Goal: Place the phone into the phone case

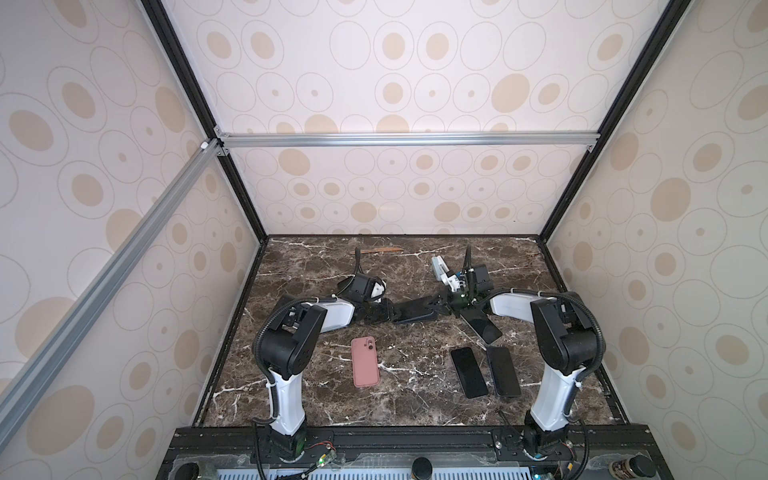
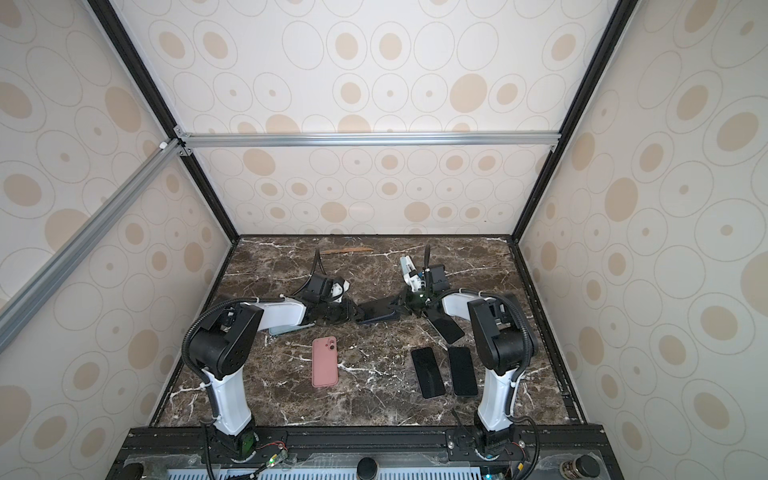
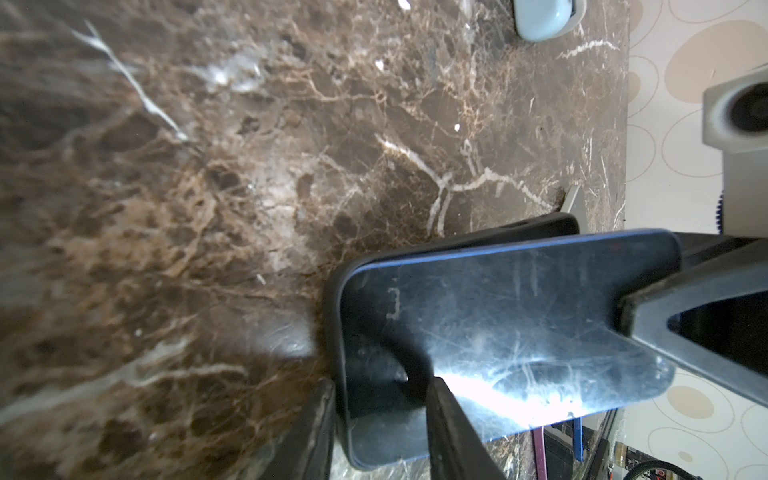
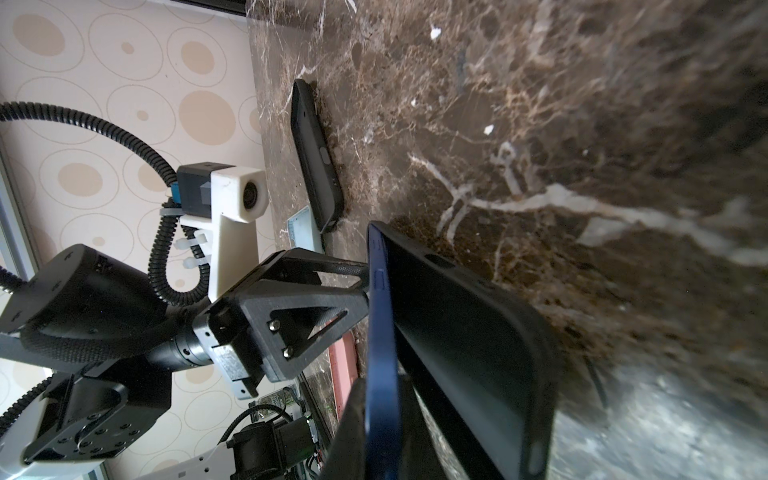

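Note:
A blue-edged phone (image 3: 519, 316) with a scratched glass face is held off the table, between both arms, in the middle of both top views (image 1: 415, 309). One end of it sits in a black phone case (image 3: 345, 419). The case's other end (image 4: 469, 332) splays away from the phone's back. My left gripper (image 3: 382, 440) is part open around the case end, one finger outside the case wall, the other on the glass. My right gripper (image 4: 382, 440) is shut on the phone's blue edge (image 4: 378, 332) at the opposite end.
On the marble table (image 1: 415, 399) lie a pink cased phone (image 1: 365, 361), two black phones (image 1: 468, 372) (image 1: 503, 371), and a third dark phone (image 1: 482, 326) under the right arm. A pale blue case (image 2: 286, 329) lies under the left arm. A wooden stick (image 1: 378, 250) lies by the back wall.

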Controlling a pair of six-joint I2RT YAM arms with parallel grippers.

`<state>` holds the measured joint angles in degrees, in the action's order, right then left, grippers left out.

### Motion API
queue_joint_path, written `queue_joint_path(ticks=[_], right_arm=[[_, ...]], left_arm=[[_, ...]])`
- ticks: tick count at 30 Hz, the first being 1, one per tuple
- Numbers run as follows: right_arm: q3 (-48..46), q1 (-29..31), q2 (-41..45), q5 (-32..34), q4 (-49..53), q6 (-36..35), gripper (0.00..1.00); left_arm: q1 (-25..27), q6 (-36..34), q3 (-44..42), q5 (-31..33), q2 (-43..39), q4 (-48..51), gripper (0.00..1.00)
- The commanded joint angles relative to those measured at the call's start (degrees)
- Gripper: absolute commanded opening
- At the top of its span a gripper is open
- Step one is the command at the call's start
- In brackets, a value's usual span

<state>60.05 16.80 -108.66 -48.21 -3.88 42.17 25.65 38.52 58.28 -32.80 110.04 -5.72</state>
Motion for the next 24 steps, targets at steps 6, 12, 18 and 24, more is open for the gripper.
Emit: queue_joint_path(ticks=[6, 12, 18, 24], right_arm=[[-1.29, 1.75, -3.77, 1.32, 6.31, -0.26, 0.0], [-2.27, 1.75, -3.22, 1.05, 5.98, -0.25, 0.0], [-2.76, 1.8, -3.0, 0.37, 5.21, -0.23, 0.0], [-4.15, 1.75, -2.85, 0.5, 4.51, -0.36, 0.0]], left_arm=[[0.99, -1.61, 1.42, 0.01, 2.42, 1.13, 0.37], [1.19, -1.56, 1.54, -0.16, 3.0, 0.93, 0.37], [1.33, -2.32, 2.58, 0.48, 4.07, 1.76, 0.37], [1.41, -3.19, 3.55, 0.71, 4.92, 2.9, 0.37]])
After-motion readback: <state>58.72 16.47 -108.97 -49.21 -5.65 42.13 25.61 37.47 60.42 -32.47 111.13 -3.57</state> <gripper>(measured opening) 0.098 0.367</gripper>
